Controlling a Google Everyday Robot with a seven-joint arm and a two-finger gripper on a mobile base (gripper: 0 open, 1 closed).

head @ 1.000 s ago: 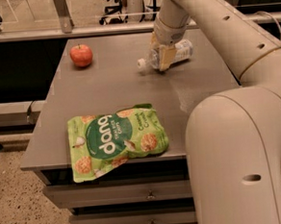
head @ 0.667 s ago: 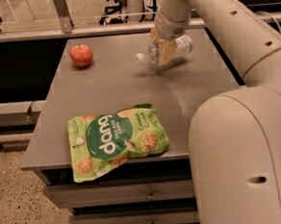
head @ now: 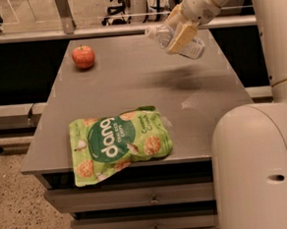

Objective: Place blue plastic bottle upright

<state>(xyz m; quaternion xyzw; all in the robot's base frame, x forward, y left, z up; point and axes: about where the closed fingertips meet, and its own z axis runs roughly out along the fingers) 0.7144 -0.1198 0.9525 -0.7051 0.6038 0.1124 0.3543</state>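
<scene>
The blue plastic bottle (head: pixel 163 36) is a small clear bottle with a white cap. It is held in the air above the far right part of the grey table (head: pixel 142 92), lying almost sideways with its cap pointing left. My gripper (head: pixel 180 35) is shut on the bottle around its middle, its cream fingers (head: pixel 181 37) leaving much of the label in view. The bottle's shadow lies on the table below it.
A red apple (head: pixel 83 56) sits at the table's far left. A green Dang chips bag (head: pixel 117 144) lies flat near the front edge. My white arm and base (head: pixel 257 162) fill the right side. Drawers (head: pixel 139 200) sit under the table front.
The gripper has lifted the bottle off the table; it now hangs clear above the surface, still tilted sideways. The apple and chips bag have not moved.
</scene>
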